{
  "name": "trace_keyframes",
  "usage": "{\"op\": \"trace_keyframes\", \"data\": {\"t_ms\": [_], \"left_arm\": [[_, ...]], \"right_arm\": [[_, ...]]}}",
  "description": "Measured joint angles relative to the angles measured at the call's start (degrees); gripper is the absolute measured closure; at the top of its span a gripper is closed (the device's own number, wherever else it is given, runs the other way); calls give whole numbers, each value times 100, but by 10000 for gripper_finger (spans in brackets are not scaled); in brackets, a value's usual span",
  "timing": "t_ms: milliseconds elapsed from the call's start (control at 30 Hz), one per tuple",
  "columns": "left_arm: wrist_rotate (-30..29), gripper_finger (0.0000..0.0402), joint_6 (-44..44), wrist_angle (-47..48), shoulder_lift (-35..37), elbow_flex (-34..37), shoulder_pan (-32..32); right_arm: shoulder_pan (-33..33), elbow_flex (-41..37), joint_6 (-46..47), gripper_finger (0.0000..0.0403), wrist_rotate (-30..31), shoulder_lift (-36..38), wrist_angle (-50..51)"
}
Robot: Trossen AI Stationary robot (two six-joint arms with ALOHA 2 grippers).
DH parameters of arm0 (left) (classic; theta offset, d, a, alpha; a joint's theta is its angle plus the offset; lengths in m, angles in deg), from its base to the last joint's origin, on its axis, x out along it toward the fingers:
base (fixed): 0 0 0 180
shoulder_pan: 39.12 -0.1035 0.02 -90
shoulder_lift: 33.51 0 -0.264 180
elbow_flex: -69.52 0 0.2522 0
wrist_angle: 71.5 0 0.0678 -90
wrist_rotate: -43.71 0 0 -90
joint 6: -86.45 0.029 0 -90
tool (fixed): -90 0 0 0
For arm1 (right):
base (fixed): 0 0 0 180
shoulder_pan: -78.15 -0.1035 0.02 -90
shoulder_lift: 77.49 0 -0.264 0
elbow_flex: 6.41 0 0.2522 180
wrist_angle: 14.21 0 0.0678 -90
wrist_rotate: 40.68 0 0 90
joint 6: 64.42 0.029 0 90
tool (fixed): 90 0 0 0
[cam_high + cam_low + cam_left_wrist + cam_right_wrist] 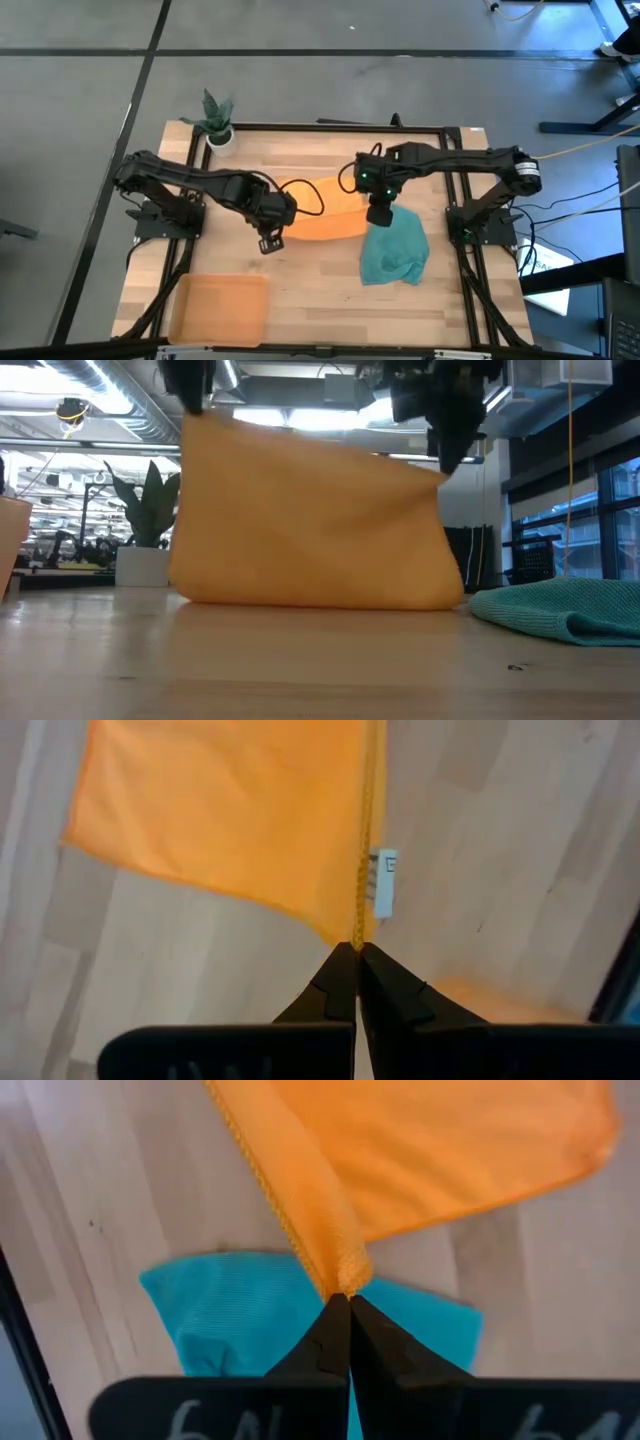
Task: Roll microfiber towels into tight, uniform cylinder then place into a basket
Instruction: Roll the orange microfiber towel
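The orange towel (320,212) hangs spread between my two grippers, and in the low view its lower fold (320,600) rests on the wooden table. My left gripper (270,240) is shut on the towel's left top corner and my right gripper (380,212) on its right top corner. The teal towel (395,252) lies crumpled on the table just right of the orange one, under my right gripper; it also shows in the low view (565,610). The orange-tan basket (220,308) sits at the near left of the table. My left gripper pinches the orange towel's corner at its stitched hem (356,935) between its two fingers, next to the white label (385,880), coming from above. The towel hangs below it. My right gripper pinches the opposite corner, bunched at the hem (340,1275), between its two fingers from above. The towel hangs below it and its top edge (320,445) runs nearly straight between the two grippers.
A small white plant pot (217,130) stands at the table's far left corner. A black frame (330,126) borders the table's far side. Bare wood (320,290) lies between the basket and the teal towel.
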Motion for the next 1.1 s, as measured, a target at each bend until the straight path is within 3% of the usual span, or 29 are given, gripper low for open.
{"op": "trace_keyframes", "data": {"t_ms": [333, 733, 1100], "left_arm": [[447, 401, -308, -808, -2, 945, 16], [-757, 401, -13, -804, 0, 1328, -586], [-921, 401, 287, -1417, 2, 1889, -1188]], "right_arm": [[5, -697, -3, 402, -21, 0, -628], [419, -781, -200, 402, 1255, -8, -1250], [562, -781, -429, 402, 1891, -432, -1876]]}}
